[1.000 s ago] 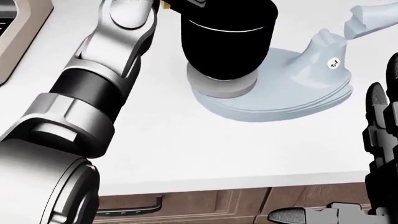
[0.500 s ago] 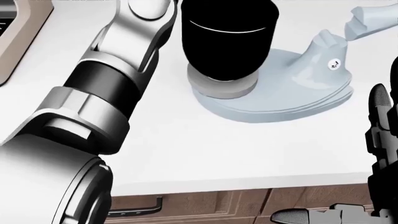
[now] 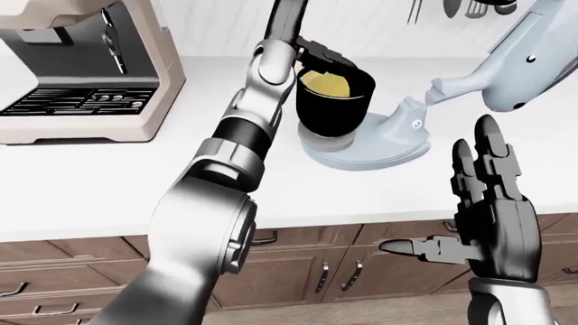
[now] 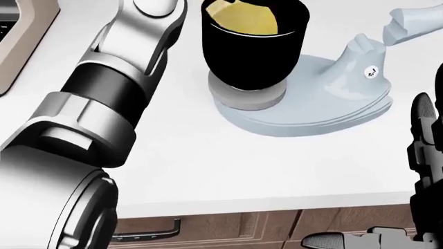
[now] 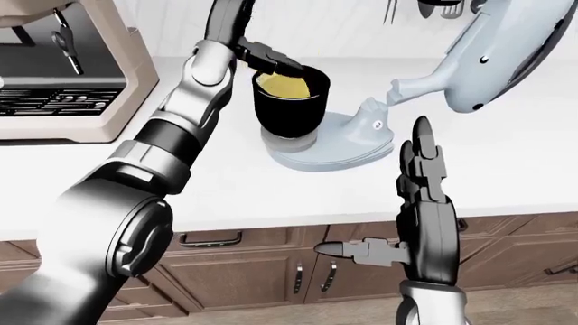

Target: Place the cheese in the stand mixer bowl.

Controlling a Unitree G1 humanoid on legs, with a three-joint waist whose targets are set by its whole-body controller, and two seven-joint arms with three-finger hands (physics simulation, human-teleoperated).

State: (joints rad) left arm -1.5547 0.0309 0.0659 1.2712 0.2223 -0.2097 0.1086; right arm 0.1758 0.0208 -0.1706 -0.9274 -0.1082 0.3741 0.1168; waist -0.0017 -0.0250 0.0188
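While the yellow cheese (image 4: 242,18) wedge lies in the glossy black bowl (image 4: 253,52), the right hand (image 3: 325,57) hovers open-fingered, empty.

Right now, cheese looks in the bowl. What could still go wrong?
1. The left hand sits at the rim of the black stand mixer bowl; pulling back could knock the bowl off the pale blue mixer base.
2. The yellow cheese wedge seems to sit high near the rim and might tip out.
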